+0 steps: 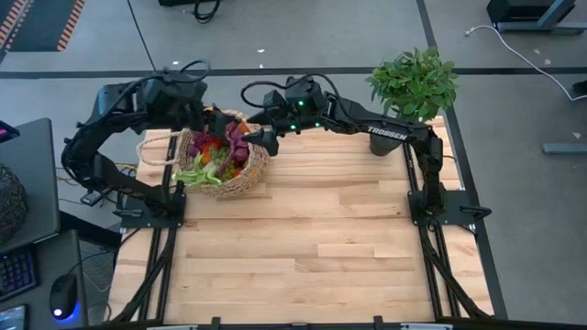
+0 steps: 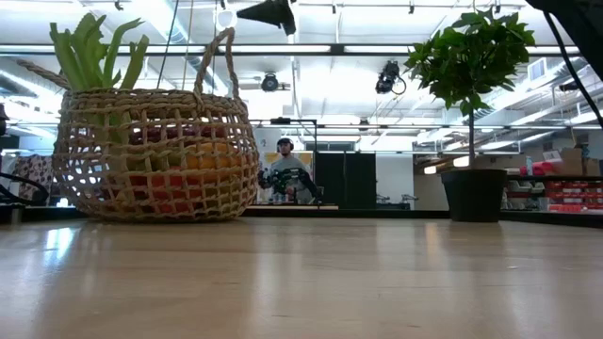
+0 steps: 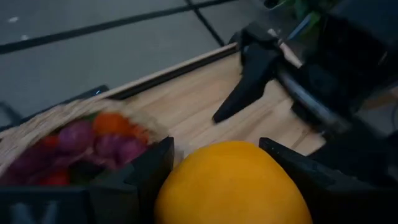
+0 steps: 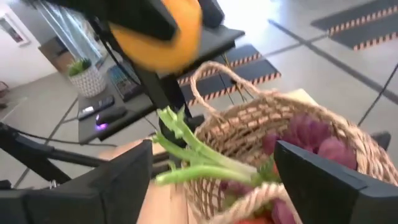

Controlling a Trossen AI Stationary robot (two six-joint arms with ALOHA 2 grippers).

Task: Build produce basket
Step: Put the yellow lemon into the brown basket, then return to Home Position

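Observation:
The tan woven basket [image 1: 223,158] stands on its base at the table's far left and holds produce: purple, red and orange pieces, and a leek [image 4: 199,158] whose green leaves stick out over the rim [image 2: 94,56]. My left gripper [image 3: 230,180] is over the basket's far rim [image 1: 218,119], opening around an orange fruit [image 4: 158,31]. My right gripper [image 4: 211,186] is open and empty, just right of the basket [image 1: 266,137], with its fingers facing it. My left gripper has the orange fruit [image 3: 230,186] between its two fingers [image 3: 146,168], one on each side of the fruit. The fruit is lifted clear, in the air above the basket.
A leafy potted plant [image 1: 413,82] stands at the table's far right corner, with its black pot [image 2: 474,193] on the table. The near half of the table [image 1: 312,266] is bare wood. A side desk with a wire-mesh basket [image 1: 9,202] is at the left. A person [image 2: 285,174] is far behind.

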